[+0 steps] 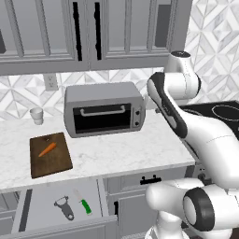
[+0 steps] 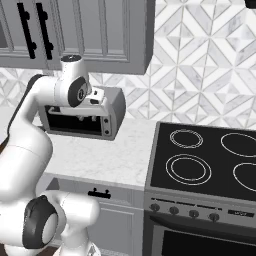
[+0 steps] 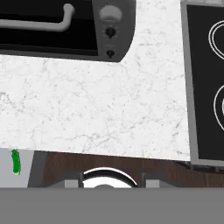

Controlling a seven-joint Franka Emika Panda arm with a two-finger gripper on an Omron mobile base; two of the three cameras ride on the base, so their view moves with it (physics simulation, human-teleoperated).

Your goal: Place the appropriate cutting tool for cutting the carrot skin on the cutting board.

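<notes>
The peeler (image 1: 64, 207) is seen lying in the open drawer (image 1: 42, 205) below the counter (image 1: 116, 151), just beside the green-handled knife (image 1: 83, 202) and apart from it. The carrot (image 1: 47, 149) is laid slantwise on the cutting board (image 1: 50, 155), which is set on the counter left of the toaster oven (image 1: 104, 108). The arm (image 1: 170, 109) is raised above the counter by the stove (image 2: 205, 160). How far the jaws are parted cannot be told.
</notes>
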